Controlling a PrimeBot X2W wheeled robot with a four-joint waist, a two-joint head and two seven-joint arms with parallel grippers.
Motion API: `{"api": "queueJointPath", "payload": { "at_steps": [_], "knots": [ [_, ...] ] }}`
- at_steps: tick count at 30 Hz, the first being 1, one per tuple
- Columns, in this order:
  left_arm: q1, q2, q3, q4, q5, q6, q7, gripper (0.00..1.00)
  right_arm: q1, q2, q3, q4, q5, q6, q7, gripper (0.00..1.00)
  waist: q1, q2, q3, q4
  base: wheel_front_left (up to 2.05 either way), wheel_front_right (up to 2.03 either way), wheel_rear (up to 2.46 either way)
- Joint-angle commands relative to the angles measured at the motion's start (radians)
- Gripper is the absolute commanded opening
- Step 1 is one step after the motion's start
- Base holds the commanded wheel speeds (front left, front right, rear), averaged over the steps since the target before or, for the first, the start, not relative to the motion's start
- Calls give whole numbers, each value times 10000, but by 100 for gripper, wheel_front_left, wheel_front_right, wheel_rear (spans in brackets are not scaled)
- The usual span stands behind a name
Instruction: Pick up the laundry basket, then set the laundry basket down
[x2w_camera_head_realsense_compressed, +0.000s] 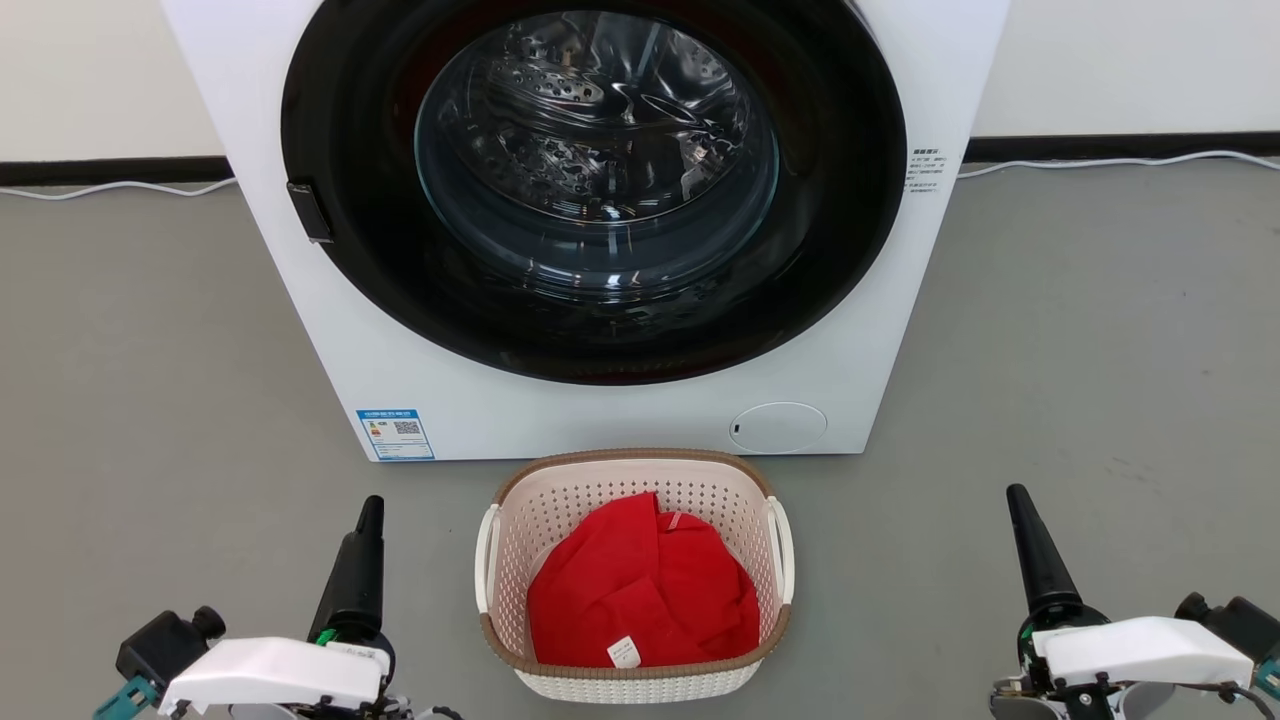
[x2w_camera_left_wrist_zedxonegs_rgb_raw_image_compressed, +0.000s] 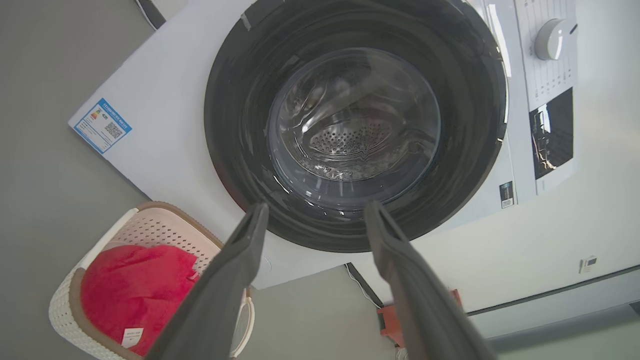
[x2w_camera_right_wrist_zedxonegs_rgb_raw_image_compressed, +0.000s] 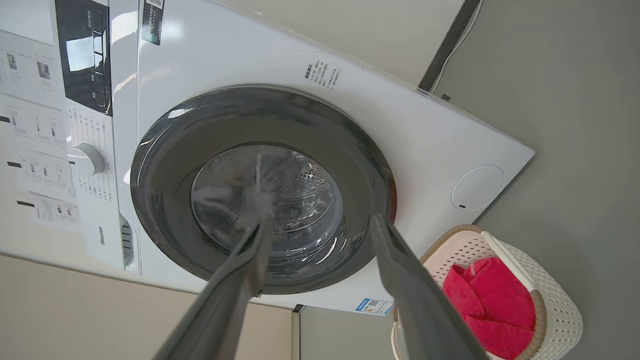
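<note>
Position check: small cream-white perforated plastic laundry basket (x2w_camera_head_realsense_compressed: 590, 500), brown woven-look rim, white loop handles, sits on grey floor (x2w_camera_head_realsense_compressed: 150, 400) just in front of white front-load washing machine (x2w_camera_head_realsense_compressed: 600, 420). Crumpled red cloth (x2w_camera_head_realsense_compressed: 640, 590) inside. Arms low: left gripper (x2w_camera_left_wrist_zedxonegs_rgb_raw_image_compressed: 316, 206) fingers apart, empty, L of basket, not touching; right gripper (x2w_camera_right_wrist_zedxonegs_rgb_raw_image_compressed: 321, 221) same, apart + empty, R side, clear of basket.

The left gripper (x2w_camera_head_realsense_compressed: 368, 520) is held low at the near left and the right gripper (x2w_camera_head_realsense_compressed: 1020, 505) at the near right, well apart, both pointed toward the far side. In the head view each is seen edge-on, so one finger seems hidden behind the other. Along the wrists, both pairs of dark fingers (x2w_camera_left_wrist_zedxonegs_rgb_raw_image_compressed: 240, 260) are seen spread wide and empty. White wrist housings (x2w_camera_head_realsense_compressed: 275, 675) are seen at their base in the head view.
</note>
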Motion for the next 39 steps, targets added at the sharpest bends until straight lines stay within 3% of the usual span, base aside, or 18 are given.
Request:
{"api": "queueJointPath", "payload": {
  "at_steps": [1, 17, 39],
  "knots": [
    [-546, 83, 142, -367, 328, -29, -108, 100, -583, -148, 141, -378, -329, 42, -140, 100, -1, 0, 2, -2, 0, 0, 0],
    [-627, 111, -266, -336, 3277, 455, -578, 100, -713, -264, 505, -612, -3156, 53, -606, 100, -1, 0, 2, -50, 0, 0, 0],
    [-831, 147, -510, -491, 5602, 688, -1194, 100, -888, -413, 946, -727, -6082, 66, -1217, 100, -1, 0, 33, -51, 0, 0, 0]
  ]
}}
